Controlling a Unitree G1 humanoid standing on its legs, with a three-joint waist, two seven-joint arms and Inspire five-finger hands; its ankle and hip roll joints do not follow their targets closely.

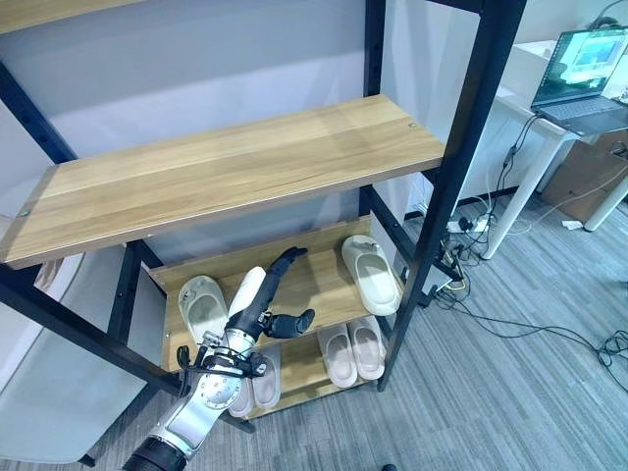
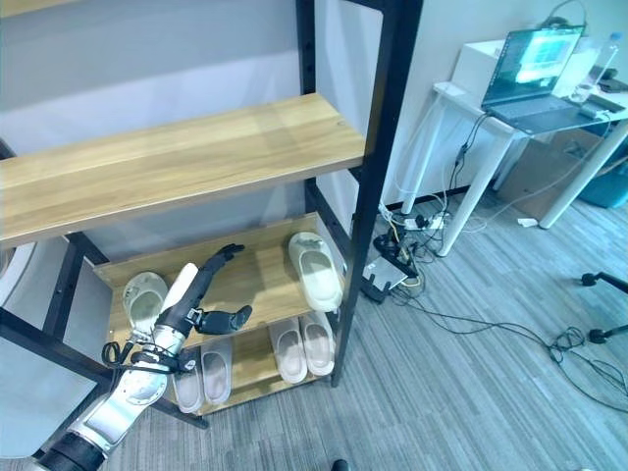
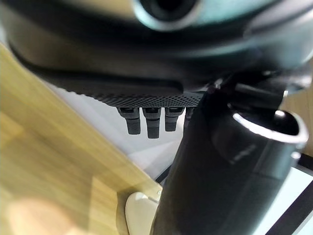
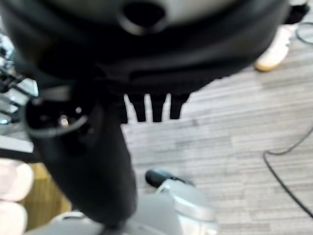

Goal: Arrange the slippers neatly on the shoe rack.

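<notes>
Left hand: the left hand (image 1: 267, 300) reaches over the middle shelf (image 1: 316, 280) of the shoe rack (image 1: 446, 177), fingers straight, thumb spread, holding nothing.
Right hand: the right hand (image 4: 146, 105) hangs over the floor (image 4: 230, 132), fingers straight, empty.
Lower shelf: two pairs, one (image 1: 351, 353) near the right post, one (image 1: 257, 383) under the arm.
Middle shelf: one slipper (image 1: 203, 306) at the left edge, its mate (image 1: 371, 273) at the right edge, well apart.
Risk: sweeping with open fingers could likely twist a slipper or push it off the front edge.
</notes>
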